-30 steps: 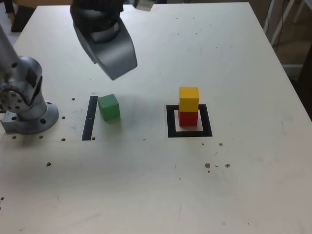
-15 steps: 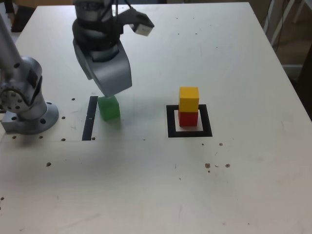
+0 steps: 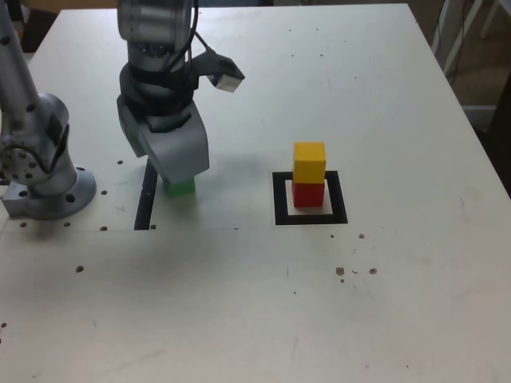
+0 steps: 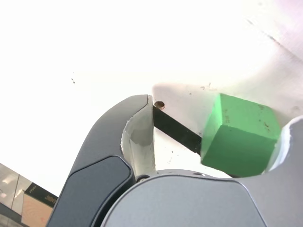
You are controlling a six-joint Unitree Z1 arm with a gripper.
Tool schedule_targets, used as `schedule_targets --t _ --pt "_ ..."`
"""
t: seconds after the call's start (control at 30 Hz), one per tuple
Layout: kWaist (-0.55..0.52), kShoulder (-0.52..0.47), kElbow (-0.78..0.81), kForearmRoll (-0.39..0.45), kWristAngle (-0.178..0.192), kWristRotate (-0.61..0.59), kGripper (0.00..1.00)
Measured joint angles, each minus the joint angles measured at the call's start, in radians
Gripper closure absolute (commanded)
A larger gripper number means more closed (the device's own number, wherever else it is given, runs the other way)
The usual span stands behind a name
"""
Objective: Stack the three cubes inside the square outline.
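Note:
The green cube (image 3: 181, 187) sits on the white table beside a thin black strip, mostly covered by my gripper (image 3: 179, 174), which has come down over it. In the wrist view the green cube (image 4: 239, 137) lies between the open jaws of my gripper (image 4: 218, 116), close against one finger, with a wide gap to the other finger (image 4: 137, 137). The yellow-orange cube (image 3: 309, 162) stands on the red cube (image 3: 307, 194) inside the square outline (image 3: 280, 199), toward the exterior view's right.
The thin black strip (image 3: 144, 203) runs just left of the green cube in the exterior view. The arm's metal base (image 3: 40, 171) stands at the exterior view's left. A small pale box (image 3: 229, 80) sticks out from the wrist on a dark bracket.
My gripper has come down from above the table onto the green cube, which now sits between the jaws. The jaws have narrowed a little. The cubes have not moved.

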Motion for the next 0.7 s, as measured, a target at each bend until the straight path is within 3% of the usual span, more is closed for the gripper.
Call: schedule_targets --t 0.3,0.7 --pt "-0.011 0.0 -0.008 -0.008 0.001 0.014 0.22" --pt "-0.011 0.0 -0.008 -0.021 -0.024 0.041 0.36"
